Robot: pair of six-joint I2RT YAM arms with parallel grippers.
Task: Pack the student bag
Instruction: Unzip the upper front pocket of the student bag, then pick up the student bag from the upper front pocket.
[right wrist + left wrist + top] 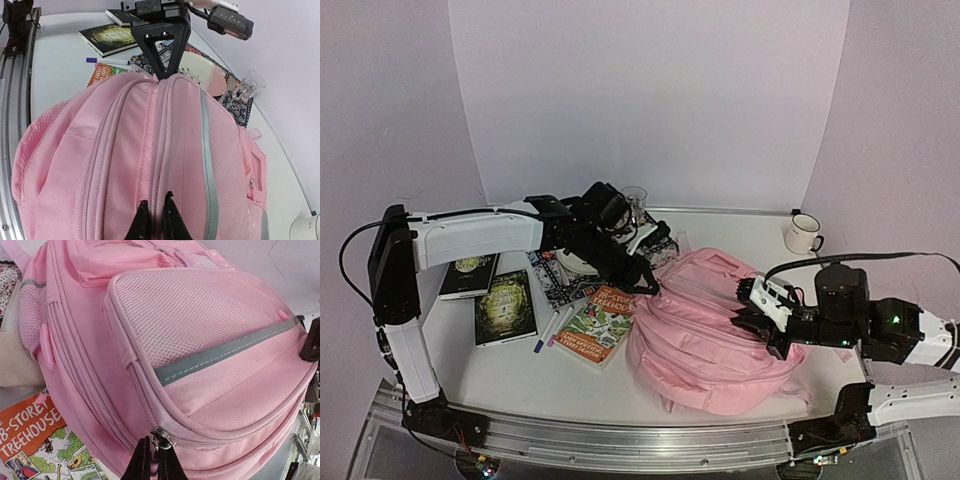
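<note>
Student bag (710,340) flat on surface (510,375), long axis from left gripper (155,450), pinching its zip pull (161,438), to right gripper (156,209), pinching opposite end.

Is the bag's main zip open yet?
Shut. On the student bag the zipper seams run closed, no gap; the left claw pinches a zipper pull.

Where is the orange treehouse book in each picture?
Top external: the orange treehouse book lies left of middle on the table, beside the pink bag's left edge.
Left wrist: bottom-left corner, with the bag covering its right side.
Right wrist: upper left, only an orange sliver shows behind the bag, just below a pen.
Shared landmark: the pink bag, always right next to the book.
</note>
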